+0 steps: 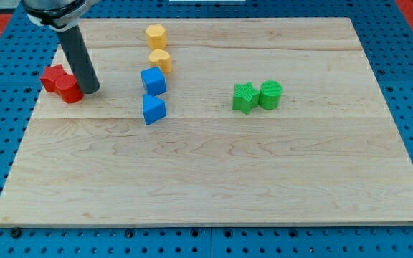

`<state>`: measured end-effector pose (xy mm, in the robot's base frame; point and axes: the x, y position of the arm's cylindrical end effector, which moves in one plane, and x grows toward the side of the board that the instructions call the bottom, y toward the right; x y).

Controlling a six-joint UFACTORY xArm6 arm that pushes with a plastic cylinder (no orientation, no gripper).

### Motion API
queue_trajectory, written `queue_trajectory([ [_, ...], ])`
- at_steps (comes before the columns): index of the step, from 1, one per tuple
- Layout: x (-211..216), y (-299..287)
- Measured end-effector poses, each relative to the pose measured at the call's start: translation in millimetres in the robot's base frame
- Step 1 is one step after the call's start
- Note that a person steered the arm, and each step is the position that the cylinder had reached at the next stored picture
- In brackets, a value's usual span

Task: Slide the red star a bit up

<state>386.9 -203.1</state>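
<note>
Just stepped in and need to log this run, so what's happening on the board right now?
My tip is down on the wooden board at the view's left, right beside two red blocks: the red star and a red cylinder touching it. The yellow pair, the blue pair and the green pair sit apart, untouched.

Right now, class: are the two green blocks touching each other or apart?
Touching. The camera view shows the green star on the view's left pressed against the green cylinder on the right, with no strip of board visible between their sides.
</note>
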Motion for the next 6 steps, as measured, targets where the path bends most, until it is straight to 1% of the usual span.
queue_trajectory([
  [1,23,-6],
  [2,59,-40],
  [3,58,-96],
  [4,18,-88],
  [5,-26,-67],
  [6,-47,-42],
])
